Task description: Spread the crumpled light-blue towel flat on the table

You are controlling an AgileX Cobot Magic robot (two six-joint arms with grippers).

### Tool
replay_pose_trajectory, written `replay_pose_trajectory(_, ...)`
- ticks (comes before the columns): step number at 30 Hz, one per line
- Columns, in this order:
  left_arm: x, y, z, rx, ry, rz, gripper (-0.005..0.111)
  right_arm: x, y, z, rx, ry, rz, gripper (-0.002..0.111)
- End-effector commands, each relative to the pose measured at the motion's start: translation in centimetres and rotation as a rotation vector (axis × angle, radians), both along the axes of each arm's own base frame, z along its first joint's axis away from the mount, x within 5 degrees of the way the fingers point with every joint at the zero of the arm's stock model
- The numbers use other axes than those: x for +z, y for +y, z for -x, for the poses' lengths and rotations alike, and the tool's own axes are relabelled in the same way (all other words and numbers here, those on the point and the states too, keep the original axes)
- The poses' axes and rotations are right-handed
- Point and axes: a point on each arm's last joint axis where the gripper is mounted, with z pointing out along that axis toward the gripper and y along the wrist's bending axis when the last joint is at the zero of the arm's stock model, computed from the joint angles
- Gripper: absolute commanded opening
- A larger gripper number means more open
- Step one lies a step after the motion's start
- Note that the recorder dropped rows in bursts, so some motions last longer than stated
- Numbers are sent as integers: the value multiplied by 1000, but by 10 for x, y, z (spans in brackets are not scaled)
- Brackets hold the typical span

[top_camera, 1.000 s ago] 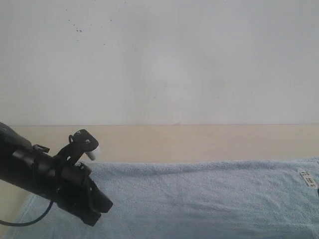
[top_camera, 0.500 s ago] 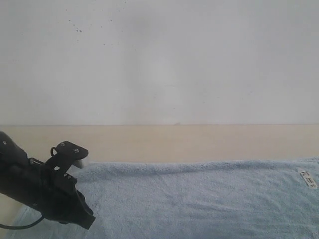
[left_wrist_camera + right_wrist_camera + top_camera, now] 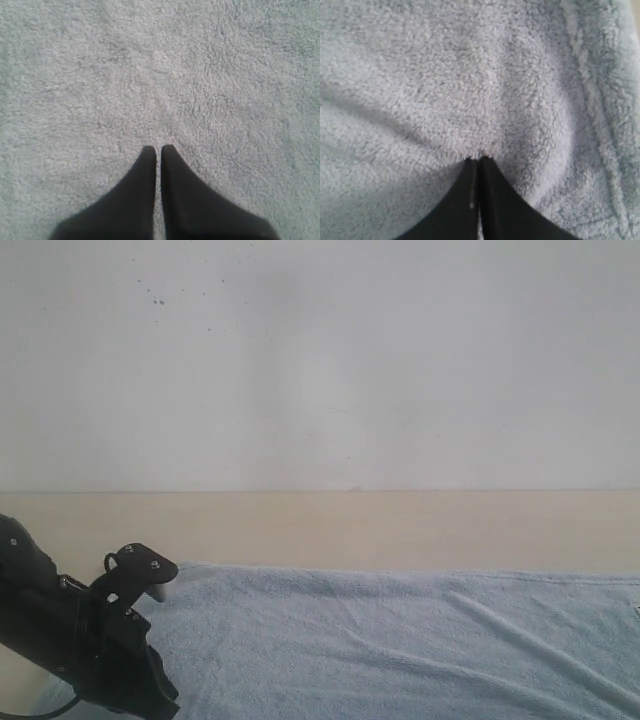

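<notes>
The light-blue towel (image 3: 400, 640) lies spread across the near part of the beige table (image 3: 400, 530), its far hem almost straight with shallow creases on the right. My left arm (image 3: 90, 640) reaches over the towel's left end. In the left wrist view the left gripper (image 3: 158, 148) is shut, with flat towel (image 3: 160, 75) under it and nothing between the fingers. My right gripper (image 3: 479, 159) is shut too, its tips pressed into the towel (image 3: 445, 90), which puckers around them beside a stitched hem (image 3: 600, 125). The exterior view does not show the right gripper.
A plain white wall (image 3: 320, 360) rises behind the table. A strip of bare tabletop (image 3: 500, 525) runs between the wall and the towel's far hem. A black cable (image 3: 40, 708) hangs under the left arm.
The towel has slid to the right; its white tag has almost left the exterior view and the far hem has straightened. The left arm has drawn back towards the lower left corner.
</notes>
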Motion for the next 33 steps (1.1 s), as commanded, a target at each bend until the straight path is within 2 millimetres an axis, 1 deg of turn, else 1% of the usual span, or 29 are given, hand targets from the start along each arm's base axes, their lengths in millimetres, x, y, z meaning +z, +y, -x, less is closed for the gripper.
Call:
replay_pose_trajectory(1,2,3,-3,23,-50,-20,4,24,3,-22,13,-218,-55,0)
replay_pose_trajectory(4,21,6,-17,118,-186,-5,4,55,1,-46,-2,-420,-62,0)
replay_pose_trajectory(7,43,11,-33,263,-346,13,4,85,-5,-71,-26,-593,-43,0)
replay_pose_trajectory(8,50,14,-40,301,-415,-3,4,93,-8,-80,-17,-633,-28,0)
replay_pose_trajectory(9,54,17,-47,318,-475,-27,4,96,-11,-88,-5,-650,-17,0)
replay_pose_trajectory(10,56,19,-54,315,-526,-55,4,101,-14,-100,20,-663,-11,0)
replay_pose_trajectory(11,56,19,-60,294,-552,-79,4,98,-15,-109,30,-642,-31,0)
replay_pose_trajectory(12,54,19,-67,254,-565,-101,4,99,-17,-120,41,-634,-48,0)
replay_pose_trajectory(13,51,18,-74,220,-557,-114,4,90,-18,-131,57,-584,-91,0)
replay_pose_trajectory(14,46,16,-80,204,-546,-116,4,89,-19,-142,71,-566,-116,0)
replay_pose_trajectory(16,39,15,-91,207,-516,-105,4,78,-20,-160,104,-492,-188,0)
replay_pose_trajectory(19,29,13,-101,193,-425,-63,4,65,-22,-176,138,-419,-243,0)
replay_pose_trajectory(22,17,15,-112,160,-320,-25,4,56,-24,-182,142,-407,-239,0)
replay_pose_trajectory(24,14,22,-123,227,-300,10,4,54,-26,-183,157,-422,-216,0)
replay_pose_trajectory(27,14,32,-137,313,-282,67,4,53,-27,-185,187,-433,-196,0)
replay_pose_trajectory(32,2,38,-144,273,-242,59,4,39,-28,-186,186,-406,-203,0)
replay_pose_trajectory(33,-2,39,-144,268,-236,50,4,36,-28,-186,190,-400,-205,0)
